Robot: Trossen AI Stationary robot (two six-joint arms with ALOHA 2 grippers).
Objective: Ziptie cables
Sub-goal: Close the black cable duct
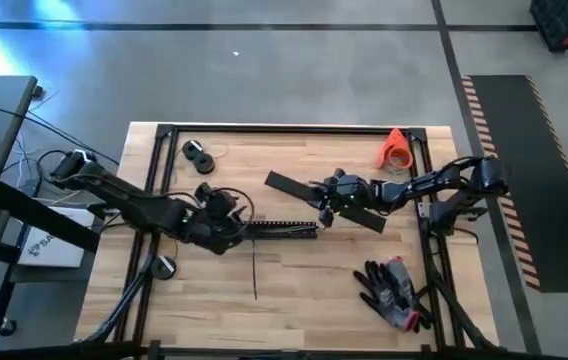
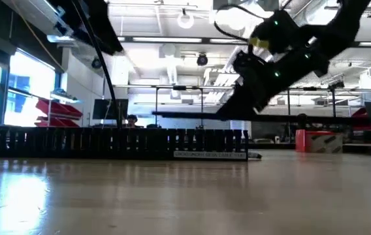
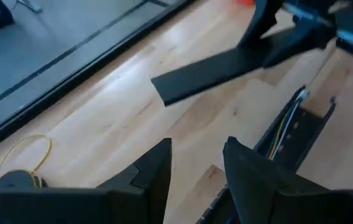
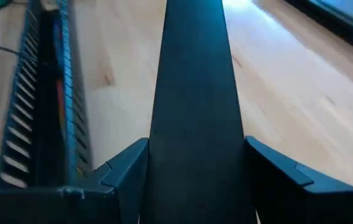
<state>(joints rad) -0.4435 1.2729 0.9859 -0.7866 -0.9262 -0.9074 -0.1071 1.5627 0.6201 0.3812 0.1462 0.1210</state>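
Note:
A long black slotted duct (image 1: 279, 230) lies on the wooden table, and the cables (image 3: 283, 132), thin wires, run inside it; they also show in the right wrist view as the cables (image 4: 58, 93). My left gripper (image 3: 198, 167) hovers open at the duct's left end; I cannot tell whether it touches the duct. My right gripper (image 1: 332, 198) is shut on a flat black bar (image 1: 284, 183) above the duct's right end. A thin black zip tie (image 1: 255, 268) sticks up from the duct. My right gripper pinches the flat bar by its two long edges (image 4: 158, 143), one finger on each side, about midway along it. The fingers come from the table's right and lie along the bar. The bar (image 2: 234, 108) is lifted clear of the table and slants.
An orange tape roll (image 1: 395, 150) stands at the far right, and a pair of gloves (image 1: 394, 290) lies at the near right. Black rolls (image 1: 197, 152) sit at the far left, another (image 1: 164, 266) at the near left. A black frame (image 1: 264, 128) rims the table.

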